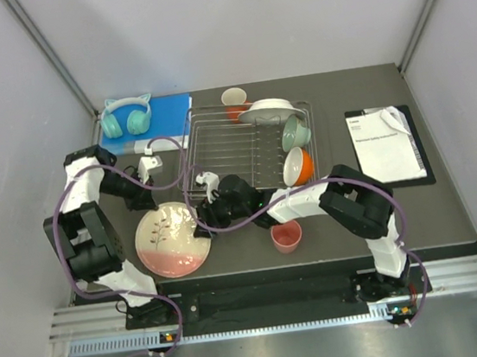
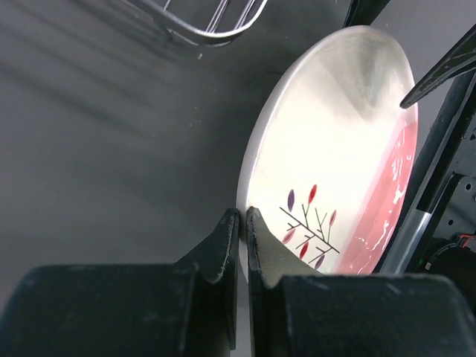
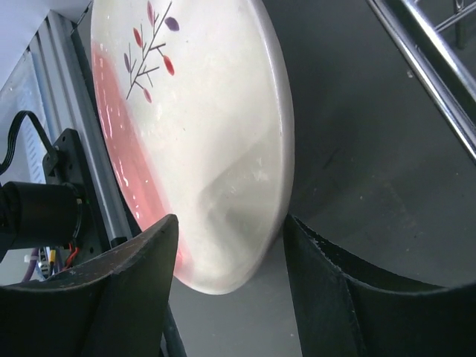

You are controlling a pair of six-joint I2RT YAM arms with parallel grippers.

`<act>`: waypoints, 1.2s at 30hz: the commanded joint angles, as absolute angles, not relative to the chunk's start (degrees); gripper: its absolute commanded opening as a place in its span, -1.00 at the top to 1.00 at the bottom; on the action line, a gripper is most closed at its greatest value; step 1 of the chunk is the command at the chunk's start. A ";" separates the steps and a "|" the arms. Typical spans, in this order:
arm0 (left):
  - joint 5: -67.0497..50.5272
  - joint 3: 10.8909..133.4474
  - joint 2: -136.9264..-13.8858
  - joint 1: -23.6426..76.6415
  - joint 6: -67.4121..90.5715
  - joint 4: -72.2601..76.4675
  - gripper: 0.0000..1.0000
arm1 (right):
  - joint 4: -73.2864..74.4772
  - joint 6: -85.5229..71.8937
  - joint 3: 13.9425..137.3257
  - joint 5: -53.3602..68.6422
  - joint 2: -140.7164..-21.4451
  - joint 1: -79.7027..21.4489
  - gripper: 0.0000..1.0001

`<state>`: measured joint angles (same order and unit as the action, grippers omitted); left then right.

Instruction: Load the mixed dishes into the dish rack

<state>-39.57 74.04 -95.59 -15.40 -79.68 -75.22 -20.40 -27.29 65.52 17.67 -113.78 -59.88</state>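
Left hand (image 2: 240, 219): fingers pressed together, pinching the rim of the pink-and-cream sprig plate (image 1: 173, 237). In the left wrist view the white rim runs straight into the thin gap between the fingertips.

Right hand (image 3: 230, 223): spread, one finger on each side of the same plate's rim on its opposite side. One is over the decorated face and the other over the underside. Can't tell if either finger touches.

The plate is held up above the table (image 1: 416, 209) near the near-left corner, between the two hands. The top view shows it roughly flat. The wrist views suggest some tilt.

Dish rack (image 1: 226, 145) sits mid-table toward the far edge. Loaded along its right side:
- white plate (image 1: 272, 109) at the far end, leaning across the rim
- mint-green bowl (image 1: 295, 132) on edge, just nearer than the plate
- white-inside orange bowl (image 1: 300, 167) on edge at the near-right corner

Orange handled mug (image 1: 234, 102) is at the rack's far rim. Can't tell whether it is inside or just behind.

Pink cup (image 1: 287, 237) stands upright on the table, outside the rack near the near edge, just beside the right arm.

Teal cat-ear headphones (image 1: 127, 118) lie on a blue pad (image 1: 170, 115) at the far-left corner. Black clipboard with white paper (image 1: 388, 144) is by the right edge.
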 commanded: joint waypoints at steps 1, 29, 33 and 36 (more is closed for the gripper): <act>-45.61 75.59 -90.88 -14.59 -81.04 -86.31 1.00 | -25.75 -28.12 65.13 19.68 -114.78 -59.41 -0.17; -59.24 75.15 -90.53 -9.93 -74.36 -83.15 1.00 | -44.12 -40.70 72.15 36.47 -119.79 -59.85 0.34; -59.06 75.15 -90.00 -9.84 -74.27 -83.06 1.00 | -43.68 -40.08 71.02 35.78 -118.66 -59.85 0.99; -58.10 75.32 -89.91 -9.84 -73.65 -82.97 1.00 | -42.81 -39.20 69.44 34.29 -116.64 -59.85 1.00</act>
<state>-49.87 74.41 -90.63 -10.81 -75.96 -76.49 -35.09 -40.23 67.94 31.79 -120.60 -58.37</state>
